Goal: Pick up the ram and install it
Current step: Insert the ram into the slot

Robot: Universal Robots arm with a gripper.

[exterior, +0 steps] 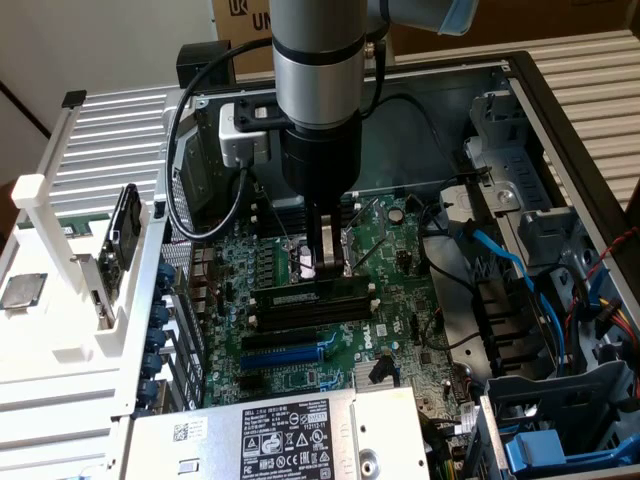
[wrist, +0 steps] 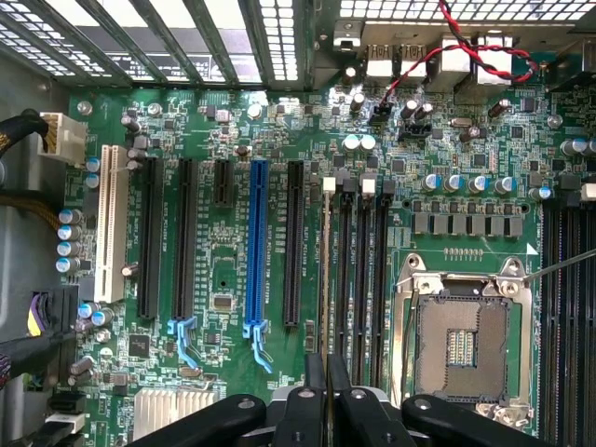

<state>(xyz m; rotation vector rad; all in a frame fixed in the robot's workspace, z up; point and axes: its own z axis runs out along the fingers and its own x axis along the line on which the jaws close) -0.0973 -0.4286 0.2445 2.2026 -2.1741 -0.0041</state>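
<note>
The ram (wrist: pixel 328 270) shows edge-on in the wrist view as a thin greenish strip. It runs along the memory slot closest to the black expansion slots. My gripper (wrist: pixel 326 396) is shut on it, its two black fingers (wrist: pixel 304 410) pressed to either side of the strip. In the exterior view the ram (exterior: pixel 305 297) stands on edge across the motherboard as a dark stick with a small white label. The gripper (exterior: pixel 330 262) grips its top edge from straight above. Whether the stick is fully down in the slot I cannot tell.
Three bare black memory slots (wrist: pixel 363 270) lie beside the ram, then the open CPU socket (wrist: pixel 461 345). On the other side is the blue expansion slot (wrist: pixel 258 247). Blue cables (exterior: pixel 505 265) and drive cages fill the exterior view's right. The power supply (exterior: pixel 290 435) sits in front.
</note>
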